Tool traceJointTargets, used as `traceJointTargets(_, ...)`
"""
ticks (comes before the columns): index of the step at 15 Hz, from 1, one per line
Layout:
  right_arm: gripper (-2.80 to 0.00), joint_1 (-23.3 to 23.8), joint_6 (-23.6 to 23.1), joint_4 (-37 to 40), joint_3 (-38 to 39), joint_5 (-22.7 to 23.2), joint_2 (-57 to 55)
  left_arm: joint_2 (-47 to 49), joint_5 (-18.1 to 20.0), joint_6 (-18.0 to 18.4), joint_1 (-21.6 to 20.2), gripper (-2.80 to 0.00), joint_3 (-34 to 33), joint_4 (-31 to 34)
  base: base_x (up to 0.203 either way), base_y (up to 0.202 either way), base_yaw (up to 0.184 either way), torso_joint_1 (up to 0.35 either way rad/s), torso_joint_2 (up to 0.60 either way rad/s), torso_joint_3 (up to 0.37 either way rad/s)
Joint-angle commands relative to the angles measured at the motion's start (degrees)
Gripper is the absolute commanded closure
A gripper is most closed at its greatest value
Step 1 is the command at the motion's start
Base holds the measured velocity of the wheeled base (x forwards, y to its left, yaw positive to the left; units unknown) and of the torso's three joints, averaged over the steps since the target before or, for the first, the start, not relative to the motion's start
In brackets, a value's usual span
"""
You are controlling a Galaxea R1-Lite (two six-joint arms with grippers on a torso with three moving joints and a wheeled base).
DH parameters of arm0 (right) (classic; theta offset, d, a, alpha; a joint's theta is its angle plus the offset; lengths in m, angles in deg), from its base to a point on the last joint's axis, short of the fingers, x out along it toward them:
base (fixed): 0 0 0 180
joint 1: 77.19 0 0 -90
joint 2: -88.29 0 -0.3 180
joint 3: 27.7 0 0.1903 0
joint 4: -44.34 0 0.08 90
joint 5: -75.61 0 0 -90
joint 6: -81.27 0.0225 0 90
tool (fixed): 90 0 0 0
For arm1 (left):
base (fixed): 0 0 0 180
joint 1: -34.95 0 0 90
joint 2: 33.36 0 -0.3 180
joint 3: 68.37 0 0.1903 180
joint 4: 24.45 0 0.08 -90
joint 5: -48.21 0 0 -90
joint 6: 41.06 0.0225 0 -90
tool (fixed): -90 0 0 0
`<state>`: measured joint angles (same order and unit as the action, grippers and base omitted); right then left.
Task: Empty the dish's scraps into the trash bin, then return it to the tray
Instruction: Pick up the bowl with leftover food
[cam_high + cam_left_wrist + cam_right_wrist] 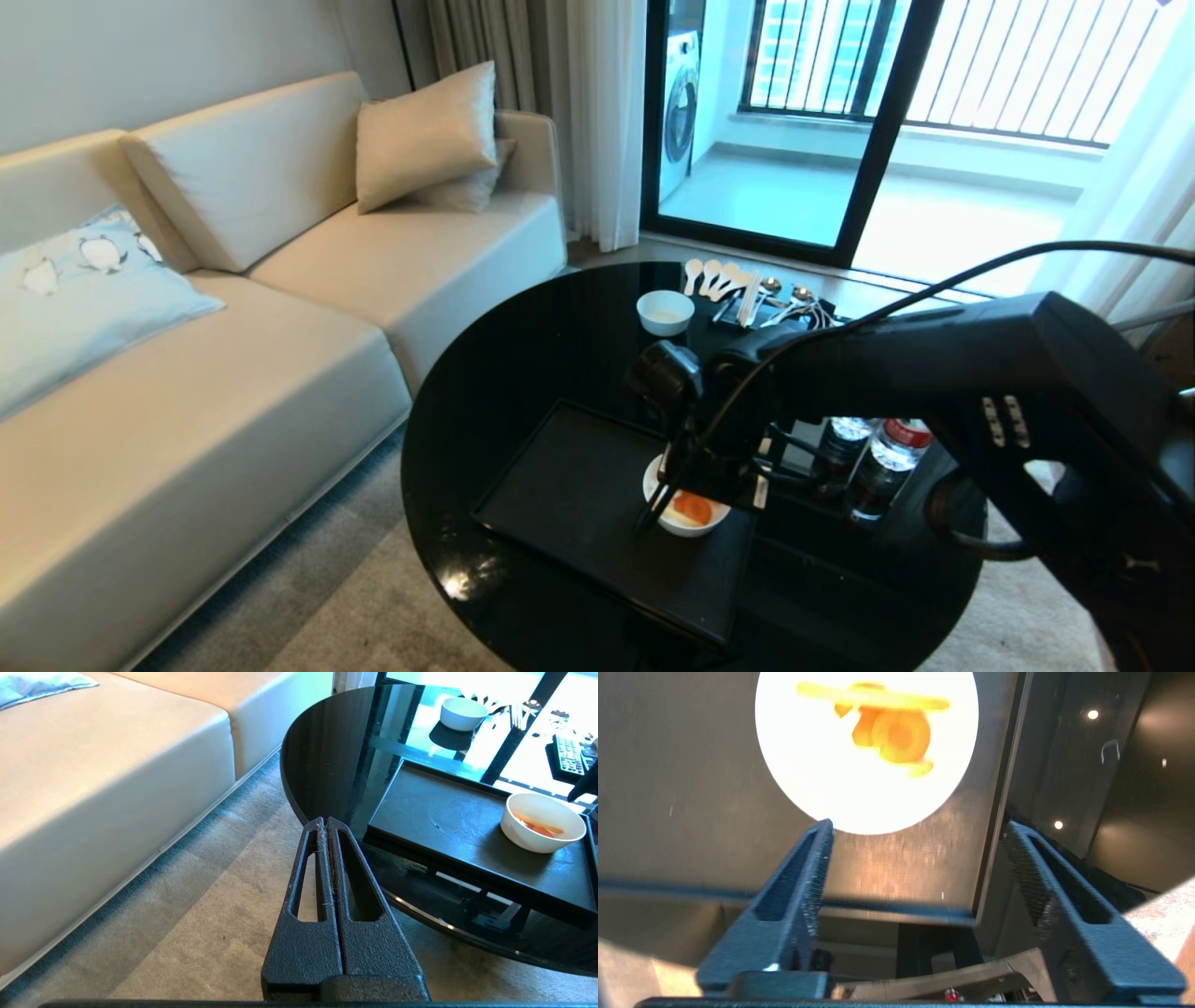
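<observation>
With its fingers spread wide and nothing between them, my right claw [915, 858] hangs just above the dish [686, 509], which sits on the tray [569, 495] close to the tray's right-hand rim. From the right wrist view the near edge of the dish lies just ahead of the fingertips, so I judge I am lined up to take the rim but have not yet touched it. I read the dish as stiff glazed ceramic: light enough for one claw, yet smooth and likely to slip or chip if it twists out of a pinch. My best hold, I think, is on the near wall, one finger inside and one outside, clear of the scraps [693, 507], those orange slices and strips lying loose in the bottom. They look thin and damp, so they may cling when I tip it. Beyond the tray, the round black table [523, 373] also carries a smaller white bowl [665, 312], some spoons [714, 277] and two water bottles [873, 467]. I see no trash bin in any view. My left claw [327, 826] is pressed closed and empty, parked over the carpet beside the table.
</observation>
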<state>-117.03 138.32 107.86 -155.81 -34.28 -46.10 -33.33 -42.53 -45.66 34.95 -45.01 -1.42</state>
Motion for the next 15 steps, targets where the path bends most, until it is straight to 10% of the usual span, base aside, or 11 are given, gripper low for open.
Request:
traceJointTargets(1,-2.80,1.5,0.3,0.2,-2.1,-0.1,-2.7,0.0,0.0,-0.1,0.0,0.00,0.0,0.0,0.000,0.000,0.000,0.000,0.00,0.000)
traceJointTargets(15,-2.80,5.7,-2.5,-2.7,-5.3,-0.1,-8.9,0.0,0.0,-0.1,0.0,0.00,0.0,0.0,0.000,0.000,0.000,0.000,0.00,0.000)
